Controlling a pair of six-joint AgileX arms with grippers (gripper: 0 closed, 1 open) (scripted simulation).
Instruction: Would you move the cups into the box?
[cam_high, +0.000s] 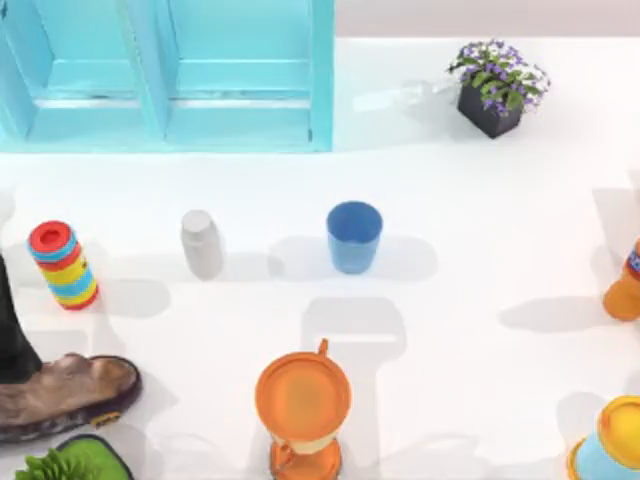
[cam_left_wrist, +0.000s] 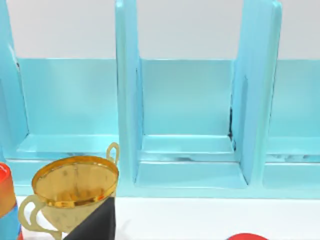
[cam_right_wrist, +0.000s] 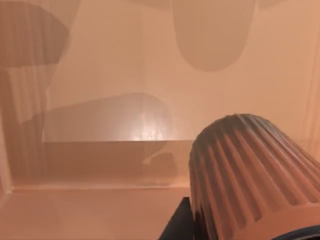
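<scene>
A plain light blue cup (cam_high: 354, 236) stands upright in the middle of the table, with no gripper near it. In the right wrist view a ribbed brown cup (cam_right_wrist: 250, 175) hangs tilted inside a tan box (cam_right_wrist: 90, 70). My right gripper (cam_right_wrist: 200, 227) is shut on this cup, and one dark finger (cam_right_wrist: 176, 222) lies against its side. A black part of my left gripper (cam_left_wrist: 92, 222) shows low in the left wrist view, in front of a gold trophy (cam_left_wrist: 75, 187). That view faces the light blue shelf unit (cam_left_wrist: 187, 125).
On the table stand a grey-white capped bottle (cam_high: 201, 243), a striped stacking toy (cam_high: 63, 265), an orange two-handled trophy cup, a brown shoe (cam_high: 65, 392), a potted flower (cam_high: 495, 90), an orange bottle (cam_high: 625, 290) and a yellow-blue object (cam_high: 612, 440). The light blue shelf unit (cam_high: 165, 80) fills the back left.
</scene>
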